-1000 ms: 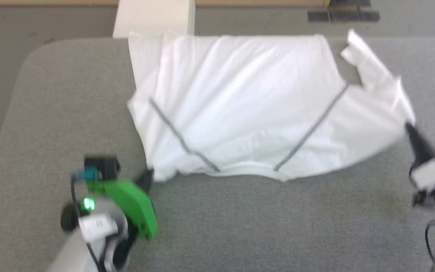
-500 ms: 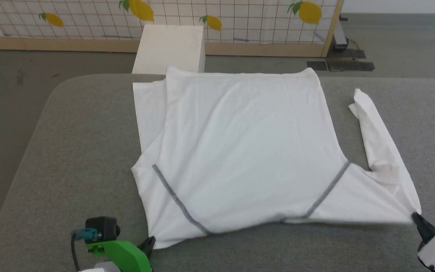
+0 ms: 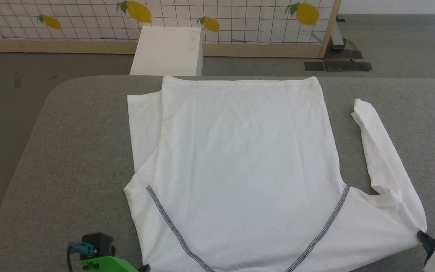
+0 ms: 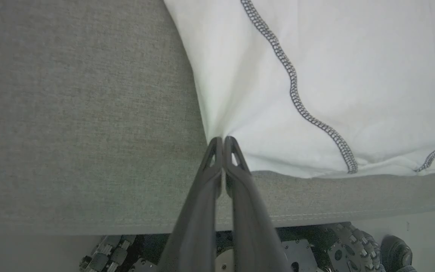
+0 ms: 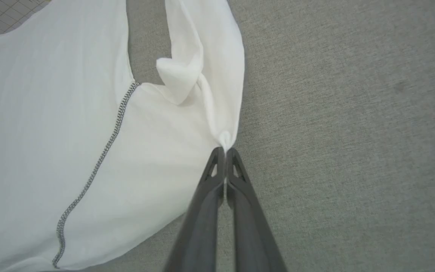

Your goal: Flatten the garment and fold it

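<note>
The white garment [image 3: 240, 170] lies spread on the grey table [image 3: 70, 151], hem far, shoulders near, with dark zigzag seams [image 3: 172, 226] running toward the collar. Its right sleeve [image 3: 380, 151] is folded back on the table; the left sleeve [image 3: 142, 124] is tucked beside the body. At the bottom left my left gripper [image 3: 144, 268] is shut on the garment's near left corner [image 4: 221, 128]. My right gripper [image 3: 421, 237] is shut on a pinched bunch of cloth at the right sleeve's fold [image 5: 225, 138]. In both wrist views the fingers [image 4: 223, 145] [image 5: 223, 153] press together on fabric.
A white rectangular box [image 3: 168, 49] stands on the floor beyond the table's far edge. A lemon-print grid screen [image 3: 221, 15] with a wooden frame runs behind it. The table's near edge [image 4: 127, 221] is right below my left gripper, with the robot's base [image 4: 315, 249] under it.
The camera has tilted, so the picture has shifted. Both grippers have drawn the garment toward the near edge, and the cloth now lies flatter and smoother, with the right sleeve settled on the table.
</note>
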`<state>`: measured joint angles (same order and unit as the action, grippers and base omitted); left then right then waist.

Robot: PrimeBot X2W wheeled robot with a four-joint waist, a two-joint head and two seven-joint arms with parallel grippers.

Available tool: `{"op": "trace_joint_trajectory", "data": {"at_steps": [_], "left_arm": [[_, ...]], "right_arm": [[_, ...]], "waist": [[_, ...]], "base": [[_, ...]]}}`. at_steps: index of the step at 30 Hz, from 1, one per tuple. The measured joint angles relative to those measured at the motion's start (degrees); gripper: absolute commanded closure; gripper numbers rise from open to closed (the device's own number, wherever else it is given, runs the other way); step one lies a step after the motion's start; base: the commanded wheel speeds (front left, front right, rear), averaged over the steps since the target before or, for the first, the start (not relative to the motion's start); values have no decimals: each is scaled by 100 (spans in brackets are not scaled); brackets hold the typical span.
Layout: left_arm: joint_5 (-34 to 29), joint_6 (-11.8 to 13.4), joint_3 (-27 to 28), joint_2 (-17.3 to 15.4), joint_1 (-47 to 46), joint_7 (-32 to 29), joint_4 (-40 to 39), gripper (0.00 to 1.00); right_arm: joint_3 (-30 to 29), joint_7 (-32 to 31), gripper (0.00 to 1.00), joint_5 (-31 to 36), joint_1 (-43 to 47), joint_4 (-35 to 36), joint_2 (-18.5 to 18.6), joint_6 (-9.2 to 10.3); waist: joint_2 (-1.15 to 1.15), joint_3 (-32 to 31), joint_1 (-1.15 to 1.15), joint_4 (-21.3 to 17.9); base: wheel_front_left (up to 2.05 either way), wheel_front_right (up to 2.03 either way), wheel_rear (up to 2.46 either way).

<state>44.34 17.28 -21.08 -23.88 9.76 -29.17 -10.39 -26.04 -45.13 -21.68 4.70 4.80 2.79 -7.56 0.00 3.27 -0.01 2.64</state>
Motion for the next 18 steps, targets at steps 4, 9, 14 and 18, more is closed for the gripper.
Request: {"op": "trace_joint_trajectory", "data": {"at_steps": [4, 9, 14, 18], "left_arm": [[12, -27, -76, 76, -11, 10, 341, 100], [65, -115, -41, 207, -60, 177, 598, 0], [125, -136, 112, 57, -78, 97, 413, 0], [230, -24, 444, -103, -86, 60, -170, 0]], "right_arm": [[183, 29, 100, 241, 2, -261, 7, 0], [385, 230, 0, 364, -43, -627, 7, 0], [411, 307, 0, 325, -257, -610, 12, 0], [224, 336, 0, 183, -474, -342, 99, 0]], "waist": [[0, 39, 0, -7], [0, 114, 0, -17], [0, 170, 0, -19], [0, 205, 0, 5]], "base": [[0, 0, 0], [0, 0, 0], [0, 0, 0], [0, 0, 0]]}}
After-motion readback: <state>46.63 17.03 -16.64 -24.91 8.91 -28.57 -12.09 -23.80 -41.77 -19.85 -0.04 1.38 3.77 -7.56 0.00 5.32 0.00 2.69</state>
